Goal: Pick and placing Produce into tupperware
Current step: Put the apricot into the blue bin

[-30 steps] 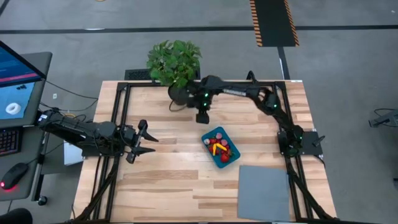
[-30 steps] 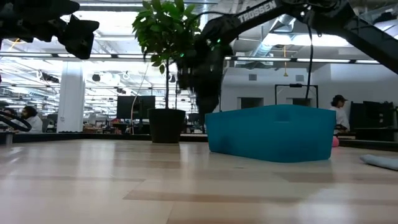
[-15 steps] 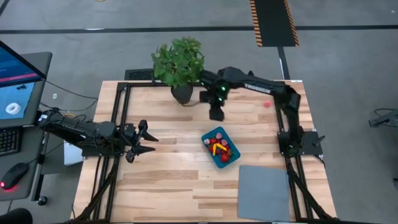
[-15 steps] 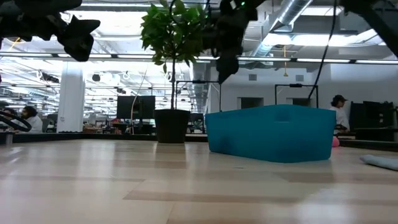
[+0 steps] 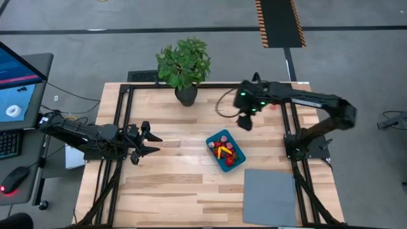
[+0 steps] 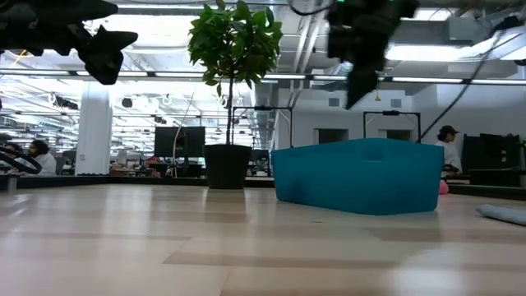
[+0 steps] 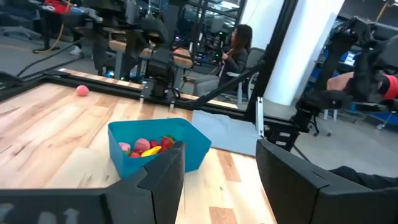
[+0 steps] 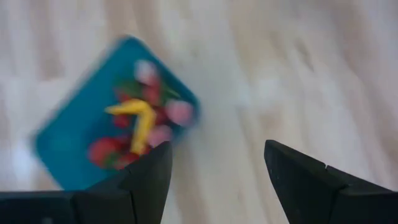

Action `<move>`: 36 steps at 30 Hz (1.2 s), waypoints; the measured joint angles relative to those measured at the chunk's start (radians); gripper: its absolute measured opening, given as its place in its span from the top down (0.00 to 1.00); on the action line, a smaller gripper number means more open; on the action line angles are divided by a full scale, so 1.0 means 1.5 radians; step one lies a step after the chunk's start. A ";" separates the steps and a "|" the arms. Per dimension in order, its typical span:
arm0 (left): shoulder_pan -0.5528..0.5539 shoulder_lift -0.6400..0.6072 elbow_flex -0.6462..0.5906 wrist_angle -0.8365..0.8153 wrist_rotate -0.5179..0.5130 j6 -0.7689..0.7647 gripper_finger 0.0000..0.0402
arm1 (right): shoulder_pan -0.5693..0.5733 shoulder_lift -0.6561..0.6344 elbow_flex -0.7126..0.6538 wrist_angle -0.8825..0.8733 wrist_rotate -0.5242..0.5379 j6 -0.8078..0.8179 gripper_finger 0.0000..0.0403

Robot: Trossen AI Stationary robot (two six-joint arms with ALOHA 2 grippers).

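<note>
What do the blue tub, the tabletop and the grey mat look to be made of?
Tub: plastic, likely; uniform teal, smooth rounded corners. Tabletop: light wood, visible plank seams and grain, low sheen. Grey mat: flat, matte; foam, rubber or fabric, cannot tell.

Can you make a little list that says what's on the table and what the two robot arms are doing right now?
table: light wooden top
tub: small teal-blue tupperware near the middle, holding red, pink and yellow produce
loose piece: one pink piece on the wood by the right arm, outside the tub
plant: leafy potted plant at the far edge
mat: flat grey mat at the near right corner
left end effector: open, empty, waiting at the left side
right end effector: open, empty, raised over the table beyond the tub
</note>
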 joint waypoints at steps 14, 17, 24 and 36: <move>0.000 0.000 0.000 0.001 -0.027 -0.008 0.53 | -0.141 -0.197 -0.205 0.014 0.080 0.053 0.31; 0.000 0.001 0.000 0.001 -0.027 -0.007 0.53 | -0.171 -0.185 -0.209 0.001 0.131 0.066 0.31; 0.000 0.016 0.000 0.001 -0.027 -0.007 0.53 | -0.267 -0.132 -0.213 -0.033 0.184 0.103 0.31; 0.000 0.046 0.000 0.001 -0.027 -0.020 0.53 | -0.330 -0.049 -0.213 -0.045 0.251 0.104 0.31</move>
